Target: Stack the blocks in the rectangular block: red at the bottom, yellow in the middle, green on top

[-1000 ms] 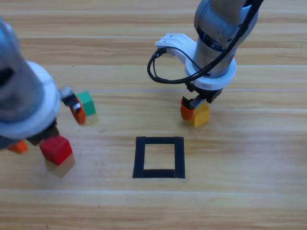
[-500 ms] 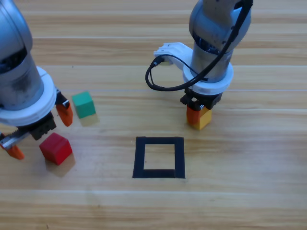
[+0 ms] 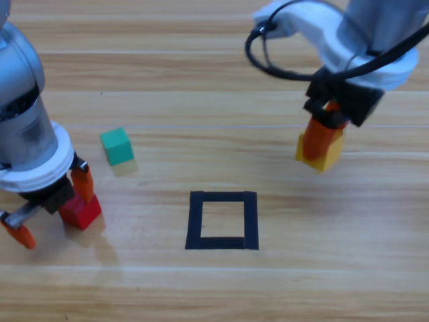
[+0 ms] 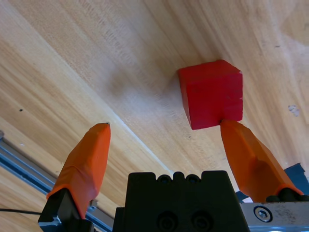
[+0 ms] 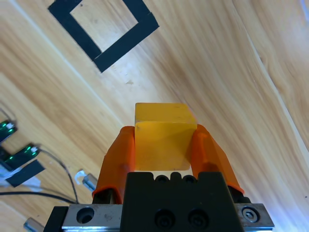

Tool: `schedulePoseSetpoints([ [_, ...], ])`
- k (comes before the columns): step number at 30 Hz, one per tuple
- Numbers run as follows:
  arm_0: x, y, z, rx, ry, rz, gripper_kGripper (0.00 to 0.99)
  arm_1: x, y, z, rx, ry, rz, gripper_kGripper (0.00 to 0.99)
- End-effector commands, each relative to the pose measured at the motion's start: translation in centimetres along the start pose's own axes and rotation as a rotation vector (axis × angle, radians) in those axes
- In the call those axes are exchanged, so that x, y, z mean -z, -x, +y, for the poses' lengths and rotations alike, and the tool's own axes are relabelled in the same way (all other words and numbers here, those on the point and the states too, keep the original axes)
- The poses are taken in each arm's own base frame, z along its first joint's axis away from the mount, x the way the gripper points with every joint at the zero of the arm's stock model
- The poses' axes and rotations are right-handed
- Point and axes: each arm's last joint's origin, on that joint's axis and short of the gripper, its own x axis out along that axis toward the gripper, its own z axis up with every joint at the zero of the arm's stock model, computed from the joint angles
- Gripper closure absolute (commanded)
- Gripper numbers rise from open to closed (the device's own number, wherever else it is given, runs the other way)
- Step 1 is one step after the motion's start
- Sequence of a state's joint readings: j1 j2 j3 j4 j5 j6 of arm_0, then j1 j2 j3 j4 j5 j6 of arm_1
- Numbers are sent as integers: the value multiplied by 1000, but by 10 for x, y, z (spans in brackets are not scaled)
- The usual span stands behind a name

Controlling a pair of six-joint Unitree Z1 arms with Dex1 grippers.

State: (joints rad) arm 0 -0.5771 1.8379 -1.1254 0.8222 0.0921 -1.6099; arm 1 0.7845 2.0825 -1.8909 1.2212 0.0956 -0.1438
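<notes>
Yellow cube [image 3: 323, 153] lifted in right pincer [image 3: 320, 142]

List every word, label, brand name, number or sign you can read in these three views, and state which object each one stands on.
None: no readable text appears in any view.
The red cube, yellow cube and green cube have plain faces.
The black tape outline, the wooden table, the left claw and the right claw carry no lettering or signs.
</notes>
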Motion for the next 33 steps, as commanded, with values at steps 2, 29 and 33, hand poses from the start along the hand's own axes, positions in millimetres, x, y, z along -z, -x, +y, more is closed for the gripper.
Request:
schedulePoseSetpoints([
  [2, -5, -19, -6, -32, 35, 12, 27, 13, -9, 3, -83, 16, 39, 990],
  [29, -15, 9, -29, 38, 3, 7, 31, 12, -10, 6, -138, 42, 28, 990],
  [33, -16, -5, -34, 8, 26, 30, 33, 12, -10, 7, -150, 48, 26, 990],
])
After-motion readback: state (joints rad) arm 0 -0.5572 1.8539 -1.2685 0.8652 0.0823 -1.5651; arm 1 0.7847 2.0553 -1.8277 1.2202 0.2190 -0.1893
